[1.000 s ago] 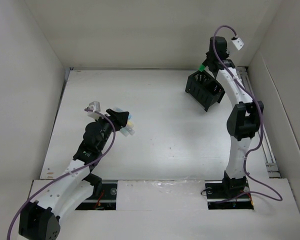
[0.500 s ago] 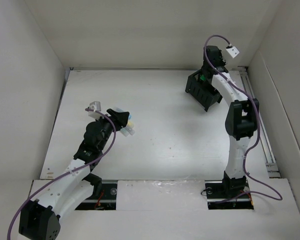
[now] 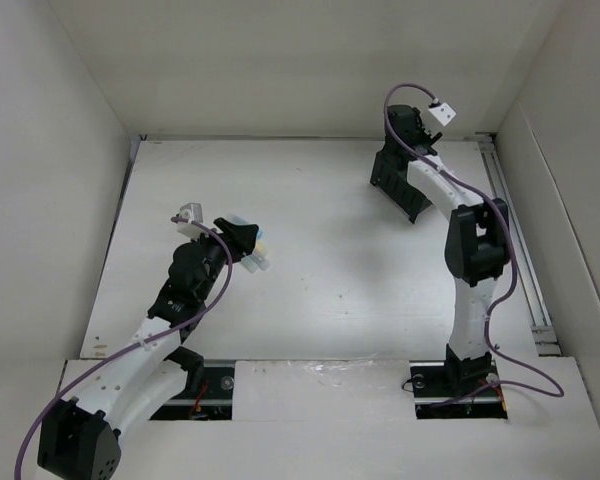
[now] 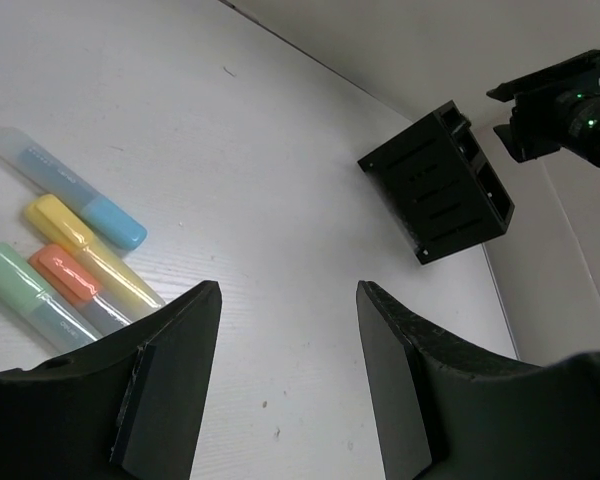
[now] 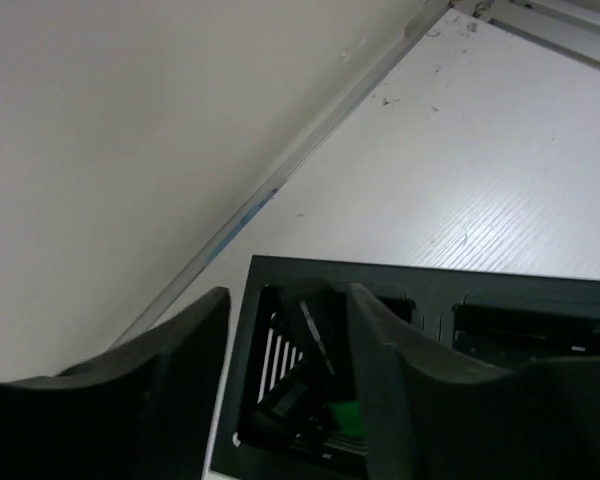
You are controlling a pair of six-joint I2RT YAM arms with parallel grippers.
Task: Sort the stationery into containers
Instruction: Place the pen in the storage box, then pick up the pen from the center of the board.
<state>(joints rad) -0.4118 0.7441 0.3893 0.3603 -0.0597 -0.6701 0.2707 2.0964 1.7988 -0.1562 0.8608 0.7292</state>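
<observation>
Right tool (image 5: 285, 300), parted and empty, hangs over the organizer (image 5: 430, 280) compartment apparently holding a green marker (image 5: 342, 415).

Four stubby highlighter markers lay flat and side by side, just left of my left pincer (image 4: 285, 295): the pale blue marker (image 4: 75, 190) farthest, then the yellow marker (image 4: 90, 250), the orange marker (image 4: 72, 280) and the green marker (image 4: 25, 290) nearest. The small black mesh desk organizer (image 4: 435, 185) stood well apart from them, toward the far right. In one of its square compartments I saw a black-bodied marker with a green end (image 5: 345, 415), leaning aslant.
</observation>
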